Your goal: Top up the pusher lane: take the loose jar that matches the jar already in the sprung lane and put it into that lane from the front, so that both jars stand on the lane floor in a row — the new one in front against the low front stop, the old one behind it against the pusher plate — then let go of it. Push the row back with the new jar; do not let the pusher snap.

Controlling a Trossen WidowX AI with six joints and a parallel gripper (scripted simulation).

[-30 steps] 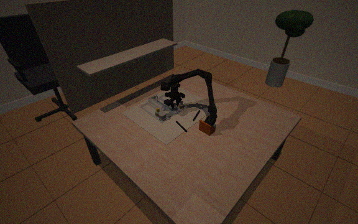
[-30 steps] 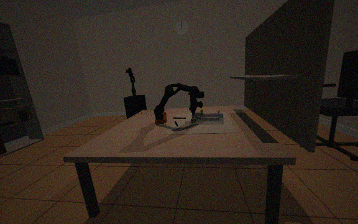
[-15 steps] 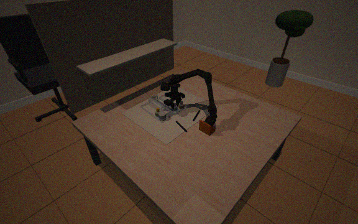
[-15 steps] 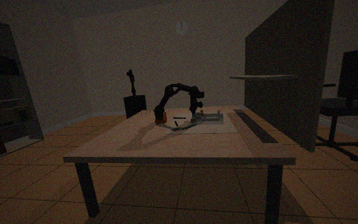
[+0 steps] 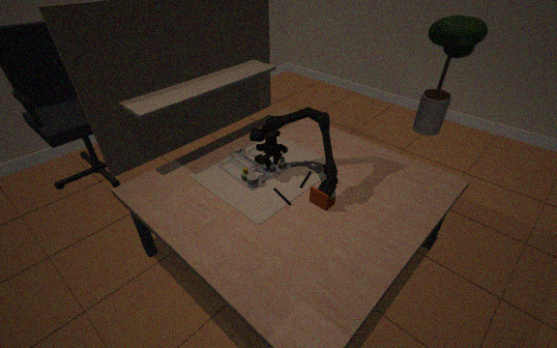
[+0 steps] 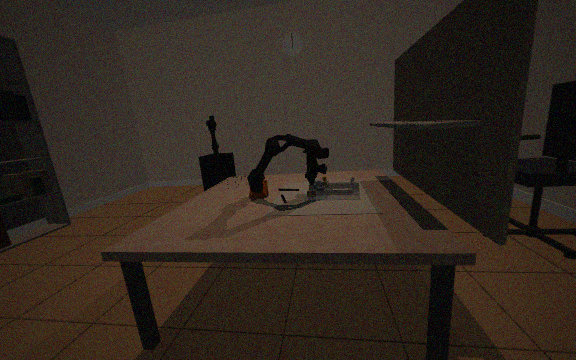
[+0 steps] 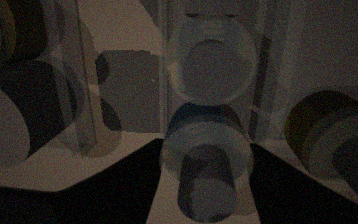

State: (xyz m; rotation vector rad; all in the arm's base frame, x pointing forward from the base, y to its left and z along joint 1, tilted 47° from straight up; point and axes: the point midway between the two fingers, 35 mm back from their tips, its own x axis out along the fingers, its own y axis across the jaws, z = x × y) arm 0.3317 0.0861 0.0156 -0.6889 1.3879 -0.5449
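My gripper [image 5: 272,169] [image 6: 311,193] is shut on a clear jar with a dark blue band [image 7: 202,114], held at the front mouth of the middle lane. A dark stem and a round grey face show at its near end. Just behind it in the wrist view, a clear round-topped jar [image 7: 212,70] stands between the transparent lane walls [image 7: 163,75]; the two look close or touching. The band of the rear jar, the front stop and the height of the held jar's base above the lane floor cannot be made out. The pusher plate is not clear.
In the wrist view, a dark jar with a pale face [image 7: 2,120] and a yellow-brown one [image 7: 30,30] are at the left; an amber-banded jar [image 7: 300,120] is at the right. Two black bars [image 5: 282,196] [image 5: 306,179] lie near the pale mat [image 5: 259,208]. A shelf [image 5: 201,87] hangs beyond.
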